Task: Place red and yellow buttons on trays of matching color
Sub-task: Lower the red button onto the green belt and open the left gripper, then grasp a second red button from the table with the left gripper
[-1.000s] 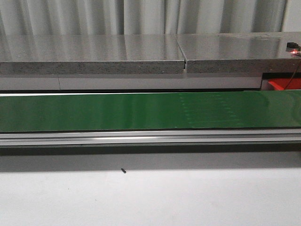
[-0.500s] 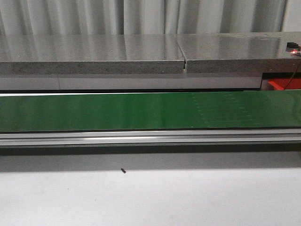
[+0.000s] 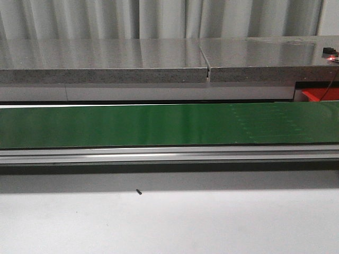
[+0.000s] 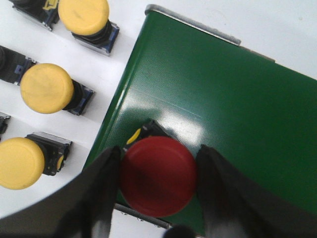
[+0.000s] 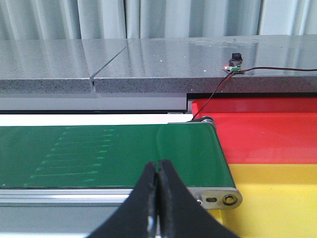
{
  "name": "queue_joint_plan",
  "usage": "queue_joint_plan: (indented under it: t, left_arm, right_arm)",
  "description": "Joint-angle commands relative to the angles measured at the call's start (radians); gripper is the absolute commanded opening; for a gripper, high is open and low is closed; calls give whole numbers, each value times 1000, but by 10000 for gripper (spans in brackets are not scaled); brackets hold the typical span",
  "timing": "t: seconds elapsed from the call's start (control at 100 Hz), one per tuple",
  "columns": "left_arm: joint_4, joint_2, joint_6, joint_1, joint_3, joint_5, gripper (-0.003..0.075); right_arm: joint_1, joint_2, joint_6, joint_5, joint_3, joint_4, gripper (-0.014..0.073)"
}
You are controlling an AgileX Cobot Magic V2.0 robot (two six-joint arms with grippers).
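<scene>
We're looking down past the left gripper (image 4: 158, 183) and there it is: the red button (image 4: 158, 177) sits between the two dark fingers (image 4: 101, 198), its round cap filling the gap. The jaws are spread around the cap, and each finger seems to touch its edge, though we can't quite tell from this angle how firmly they press. The button is over the near end of the green belt (image 4: 223, 114), close to the belt's metal end rail, with its dark base and a bit of yellow label peeking out beside the cap.

Off the belt, on the white table (image 4: 114, 64), we see three yellow buttons (image 4: 47, 88) lined up beside the belt's edge, each lying on its side with a dark base.

Over to the right gripper (image 5: 158, 173): its jaws are pressed together, holding nothing, and it hangs above the belt's other end. Just past that end lie the red tray (image 5: 267, 134) and, nearer to us, the yellow tray (image 5: 277, 198), side by side and touching. A thin cable (image 5: 213, 96) runs down from a small lit sensor (image 5: 233, 64) on the grey counter (image 5: 148, 64).

From the front we see the long green belt, the grey counter behind it, and a tiny dark speck (image 3: 139, 192) on the white table.
</scene>
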Motion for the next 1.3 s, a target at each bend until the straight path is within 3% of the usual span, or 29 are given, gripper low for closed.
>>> queue_joint_plan:
  t: [0.0, 0.06, 0.13, 0.66, 0.91, 1.29]
  left_arm:
    - [-2, -32, 0, -4, -37, -42, 414]
    - [-4, -32, 0, -4, -39, -42, 496]
    - [-10, -32, 0, -4, -43, -37, 533]
    - [-29, -252, 1, 3, -59, 4, 535]
    - [40, -334, 1, 80, -59, 130, 535]
    - [50, -355, 30, 216, -4, 156, 535]
  right_arm:
    - [-7, -20, -1, -74, -16, -9, -91]
    - [-7, -20, -1, -74, -16, -9, -91]
    - [-7, -20, -1, -74, -16, -9, -91]
    - [-7, -20, -1, -74, -16, -9, -91]
    - [-7, -20, -1, -74, -16, -9, -91]
    - [-7, -20, -1, -74, -16, -9, -91]
